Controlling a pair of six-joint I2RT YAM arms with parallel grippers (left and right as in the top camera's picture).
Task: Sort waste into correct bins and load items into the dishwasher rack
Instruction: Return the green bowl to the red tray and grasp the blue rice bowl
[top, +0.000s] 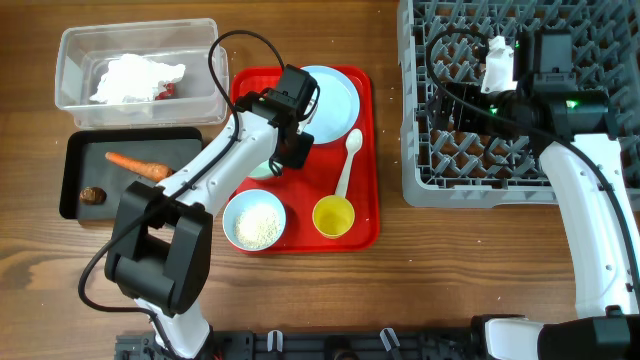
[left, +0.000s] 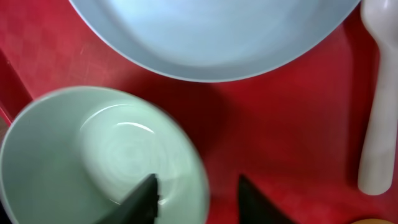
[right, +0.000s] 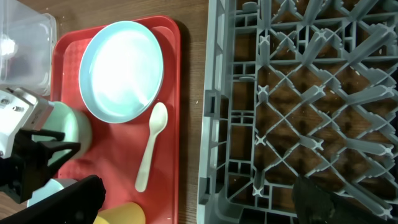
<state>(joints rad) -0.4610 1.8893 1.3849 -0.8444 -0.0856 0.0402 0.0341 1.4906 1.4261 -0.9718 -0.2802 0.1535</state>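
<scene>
My left gripper is open and straddles the rim of an empty mint bowl on the red serving tray. In the left wrist view one finger is inside the bowl and the other outside, and the gripper is low over the rim. The pale blue plate lies just beyond, with the white spoon to its right. A second bowl holds white rice, next to the yellow cup. My right gripper is wide open and empty above the grey rack.
The clear tub at the back left holds the crumpled napkin and a red scrap. The black tray holds the carrot piece and a brown lump. The rack shows no dishes inside.
</scene>
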